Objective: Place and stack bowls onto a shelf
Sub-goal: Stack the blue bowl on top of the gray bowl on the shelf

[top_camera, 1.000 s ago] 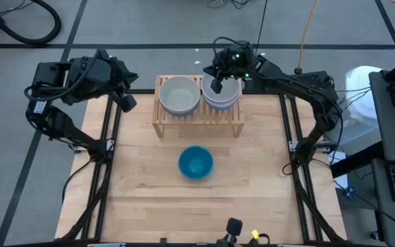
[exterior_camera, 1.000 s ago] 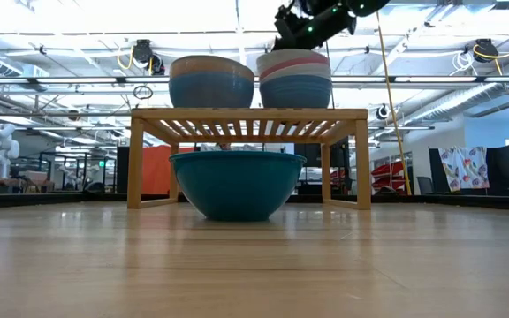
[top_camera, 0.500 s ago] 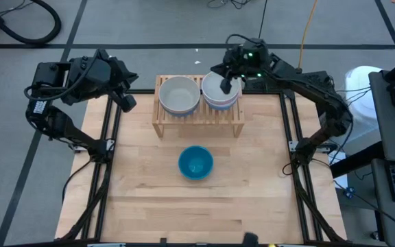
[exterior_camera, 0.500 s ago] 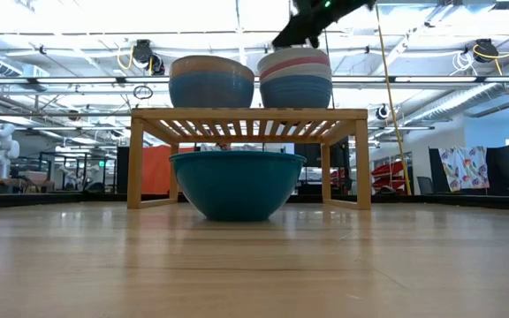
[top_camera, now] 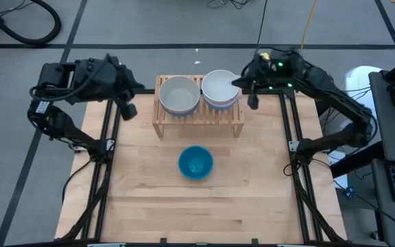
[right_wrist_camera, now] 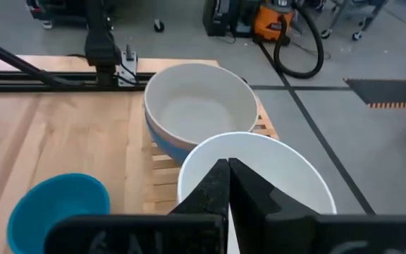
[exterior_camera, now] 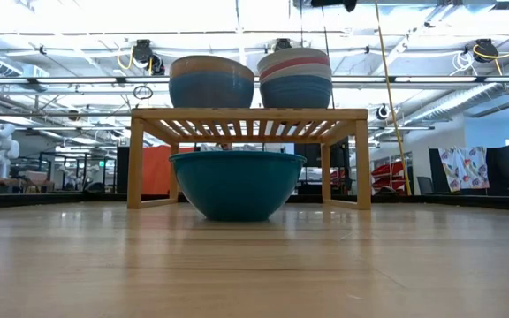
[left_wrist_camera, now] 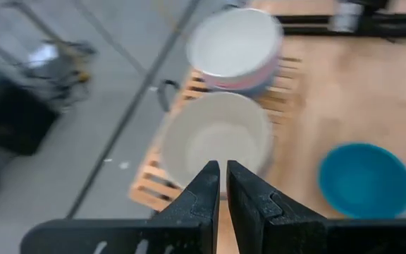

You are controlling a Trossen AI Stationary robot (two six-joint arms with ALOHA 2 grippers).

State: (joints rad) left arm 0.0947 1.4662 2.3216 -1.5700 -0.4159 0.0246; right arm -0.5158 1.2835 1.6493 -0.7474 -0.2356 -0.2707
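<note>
The shelf (top_camera: 199,118) stands at the far middle of the wooden table (top_camera: 149,199), its slatted top carrying two stacks of bowls side by side. The left stack (top_camera: 179,95) shows a pale cream-white bowl uppermost, with a blue bowl under it in the low view (a thin peach rim sits between them). The right stack (top_camera: 221,89) is topped by a white bowl; from table height its layers read pink, white and blue. The two stacks nearly touch at their rims.

A single teal bowl (top_camera: 196,162) sits upright on the table near the middle, in front of the shelf and apart from it — in the low view it lines up with the gap between the shelf's legs.

The right gripper (top_camera: 253,99) hangs just right of the right stack, beside the shelf's right end and clear of the bowls. Its wrist view shows the two dark fingers pressed together with nothing between them. The left gripper (top_camera: 129,110) hovers off the shelf's left end, over the table's left rail, apart from the left stack; its fingers are drawn almost together, only a thin slit between them, and hold nothing.

In the low view only a dark bit of an arm (exterior_camera: 334,3) shows at the top edge, above the right stack.
</note>
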